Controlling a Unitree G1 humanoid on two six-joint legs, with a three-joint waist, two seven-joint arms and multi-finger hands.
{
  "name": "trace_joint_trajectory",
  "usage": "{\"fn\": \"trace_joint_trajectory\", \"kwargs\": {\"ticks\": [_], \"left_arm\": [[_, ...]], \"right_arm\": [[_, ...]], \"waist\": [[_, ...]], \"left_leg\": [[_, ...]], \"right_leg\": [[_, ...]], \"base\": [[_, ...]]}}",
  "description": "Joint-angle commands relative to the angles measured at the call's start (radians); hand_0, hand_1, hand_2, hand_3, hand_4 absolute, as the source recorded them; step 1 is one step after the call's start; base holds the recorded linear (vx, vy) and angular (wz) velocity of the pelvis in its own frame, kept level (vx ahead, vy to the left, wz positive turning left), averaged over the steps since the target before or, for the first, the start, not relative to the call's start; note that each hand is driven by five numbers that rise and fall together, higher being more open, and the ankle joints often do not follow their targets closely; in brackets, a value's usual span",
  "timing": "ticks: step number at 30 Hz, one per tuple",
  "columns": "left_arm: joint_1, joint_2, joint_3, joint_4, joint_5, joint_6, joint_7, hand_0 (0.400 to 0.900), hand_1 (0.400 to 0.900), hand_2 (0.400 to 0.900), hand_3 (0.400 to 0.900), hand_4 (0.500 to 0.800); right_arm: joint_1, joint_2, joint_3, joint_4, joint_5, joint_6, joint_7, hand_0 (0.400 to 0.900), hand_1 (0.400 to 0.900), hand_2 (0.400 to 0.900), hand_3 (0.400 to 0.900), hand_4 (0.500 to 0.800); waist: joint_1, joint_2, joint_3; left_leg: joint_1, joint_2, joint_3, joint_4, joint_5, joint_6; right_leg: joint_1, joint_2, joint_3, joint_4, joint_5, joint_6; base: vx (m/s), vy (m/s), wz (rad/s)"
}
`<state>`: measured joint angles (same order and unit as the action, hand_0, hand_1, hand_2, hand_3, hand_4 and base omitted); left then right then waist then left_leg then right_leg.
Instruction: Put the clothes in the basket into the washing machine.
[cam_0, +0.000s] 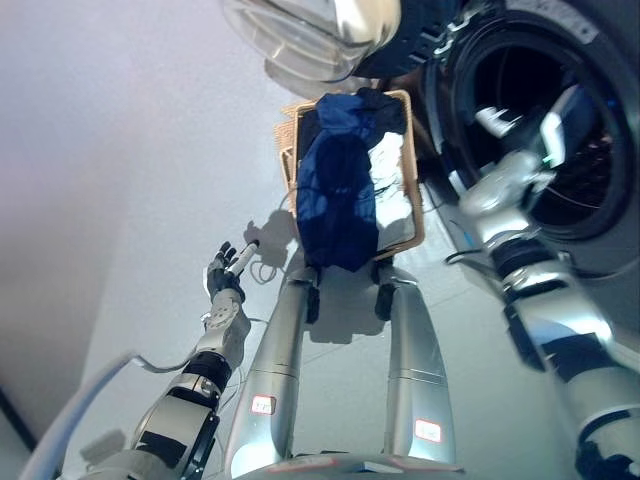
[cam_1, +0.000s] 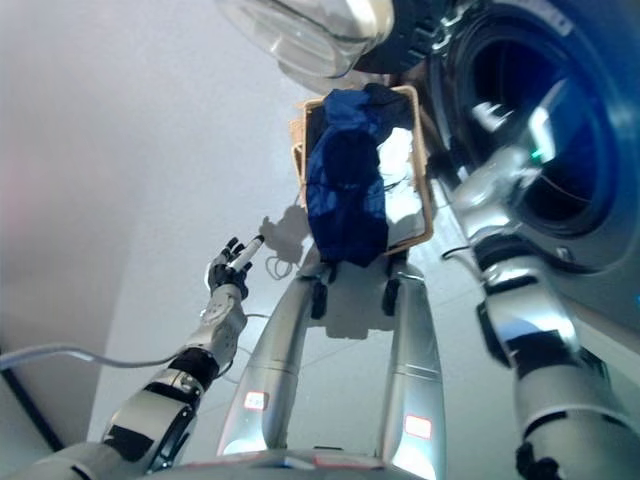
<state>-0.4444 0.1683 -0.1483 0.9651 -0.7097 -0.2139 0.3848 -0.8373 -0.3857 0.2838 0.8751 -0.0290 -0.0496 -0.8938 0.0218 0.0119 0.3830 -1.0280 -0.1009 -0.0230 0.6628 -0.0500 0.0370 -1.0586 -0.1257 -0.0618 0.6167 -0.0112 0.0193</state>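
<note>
A wicker basket stands on the floor in front of me, beside the washing machine. A blue garment fills it and hangs over its near edge. A white cloth lies under it, and a dark piece sits at the far end. My right hand reaches into the dark drum at the right, small and partly hidden there; whether it holds anything does not show. My left hand hangs low at the left over the floor, fingers straight and empty.
The machine's round glass door stands swung open at the top, beyond the basket. Pale floor spreads to the left. A grey hose curves across the lower left corner.
</note>
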Motion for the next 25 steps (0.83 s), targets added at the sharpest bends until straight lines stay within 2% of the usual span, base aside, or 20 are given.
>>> {"fn": "trace_joint_trajectory", "kwargs": {"ticks": [1,4,8,11,13,16,20,25], "left_arm": [[0.064,-0.006,0.054,0.089,0.013,0.008,0.005,0.900,0.900,0.900,0.900,0.800],[0.093,-0.015,0.070,0.129,0.053,0.031,-0.012,0.900,0.900,0.900,0.900,0.800],[0.124,-0.015,0.094,0.190,0.100,0.051,-0.047,0.900,0.900,0.900,0.900,0.800],[0.154,-0.009,0.109,0.248,0.145,0.078,-0.095,0.900,0.900,0.900,0.900,0.800],[0.173,0.004,0.108,0.287,0.186,0.094,-0.127,0.900,0.900,0.900,0.900,0.800],[0.211,0.016,0.124,0.324,0.215,0.108,-0.165,0.900,0.900,0.900,0.900,0.800],[0.260,0.027,0.159,0.382,0.257,0.130,-0.189,0.900,0.900,0.900,0.900,0.800],[0.314,0.026,0.224,0.419,0.216,0.145,-0.227,0.900,0.900,0.900,0.900,0.800]], "right_arm": [[0.141,0.009,-0.050,-0.106,0.032,-0.119,0.030,0.900,0.900,0.900,0.900,0.800],[0.272,0.066,-0.072,-0.125,0.059,-0.140,0.081,0.900,0.900,0.900,0.900,0.800],[0.388,0.099,-0.094,-0.050,0.128,-0.153,0.174,0.900,0.900,0.900,0.900,0.800],[0.449,0.115,-0.118,0.074,0.242,-0.156,0.311,0.900,0.900,0.900,0.900,0.800],[0.475,0.114,-0.114,0.178,0.278,-0.135,0.405,0.900,0.900,0.900,0.900,0.800],[0.527,0.117,-0.154,0.298,0.315,-0.097,0.500,0.900,0.900,0.900,0.900,0.800],[0.596,0.133,-0.244,0.424,0.385,-0.061,0.562,0.900,0.900,0.900,0.900,0.800],[0.663,0.144,-0.338,0.535,0.480,-0.016,0.640,0.900,0.900,0.900,0.900,0.800]], "waist": [[-0.011,0.019,-0.007],[-0.022,0.011,0.006],[-0.027,0.005,0.005],[-0.026,0.002,-0.022],[-0.022,0.002,-0.049],[-0.022,-0.001,-0.102],[-0.029,0.001,-0.173],[-0.028,-0.002,-0.246]], "left_leg": [[0.138,0.013,-0.030,-0.203,0.027,-0.068],[0.261,0.017,-0.027,-0.259,0.027,-0.068],[0.452,0.022,-0.021,-0.347,0.031,-0.067],[0.603,0.029,-0.012,-0.435,0.037,-0.067],[0.703,0.033,-0.010,-0.501,0.047,-0.071],[0.816,0.036,-0.017,-0.595,0.064,-0.074],[0.944,0.047,-0.016,-0.703,0.080,-0.074],[1.041,0.057,-0.005,-0.750,0.069,-0.079]], "right_leg": [[0.120,0.029,-0.009,0.020,-0.103,0.040],[0.248,0.035,-0.017,-0.050,-0.093,0.044],[0.444,0.049,-0.023,-0.168,-0.077,0.049],[0.598,0.060,-0.026,-0.272,-0.061,0.057],[0.696,0.069,-0.031,-0.340,-0.045,0.062],[0.815,0.080,-0.035,-0.439,-0.024,0.067],[0.944,0.091,-0.039,-0.554,-0.006,0.066],[1.065,0.095,-0.043,-0.655,0.012,0.067]], "base": [[0.05,0.011,-0.06],[0.06,0.028,-0.07],[0.09,0.042,-0.11],[0.12,0.038,-0.11],[0.11,0.020,-0.03],[0.12,-0.003,0.00],[0.13,-0.020,0.00],[0.11,-0.033,0.02]]}}
